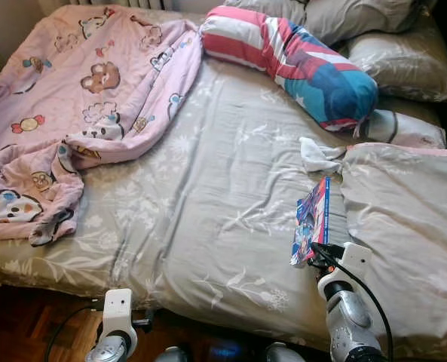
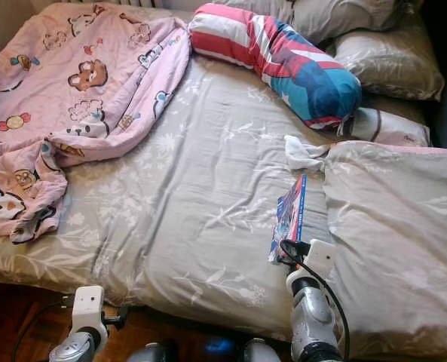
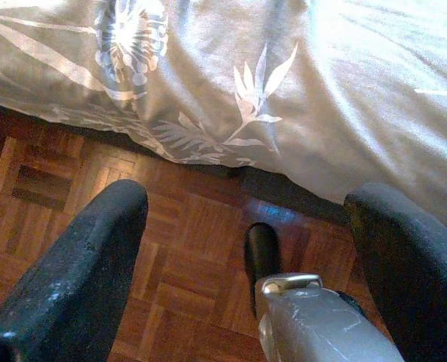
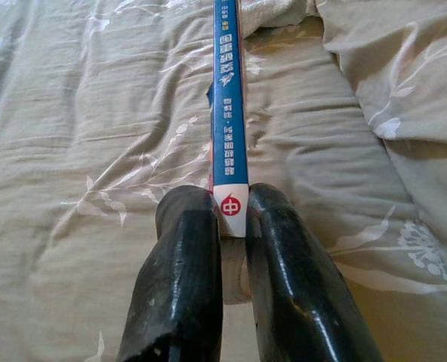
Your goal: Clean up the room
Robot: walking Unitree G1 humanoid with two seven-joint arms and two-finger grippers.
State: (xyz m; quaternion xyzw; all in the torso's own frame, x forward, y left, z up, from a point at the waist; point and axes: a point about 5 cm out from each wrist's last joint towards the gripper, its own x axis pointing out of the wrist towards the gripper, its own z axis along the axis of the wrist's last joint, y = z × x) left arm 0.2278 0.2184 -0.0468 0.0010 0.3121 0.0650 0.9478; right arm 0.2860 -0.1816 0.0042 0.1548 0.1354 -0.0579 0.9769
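Note:
A thin blue book (image 1: 312,220) stands on edge above the grey floral bedsheet (image 1: 208,196), near the bed's right side. My right gripper (image 4: 229,215) is shut on the book's blue spine (image 4: 227,90), which runs straight away from the fingers. From the head the right arm (image 1: 347,302) rises from the bed's front edge to the book's near end. My left gripper (image 3: 246,226) hangs low at the front left, open, over the parquet floor (image 3: 170,249) by the bed's edge.
A pink cartoon blanket (image 1: 72,98) lies crumpled over the bed's left half. A striped red, white and blue bolster (image 1: 291,56) and grey pillows (image 1: 400,60) lie at the head. A white cloth (image 1: 317,154) sits beside a folded grey duvet (image 1: 404,219) on the right.

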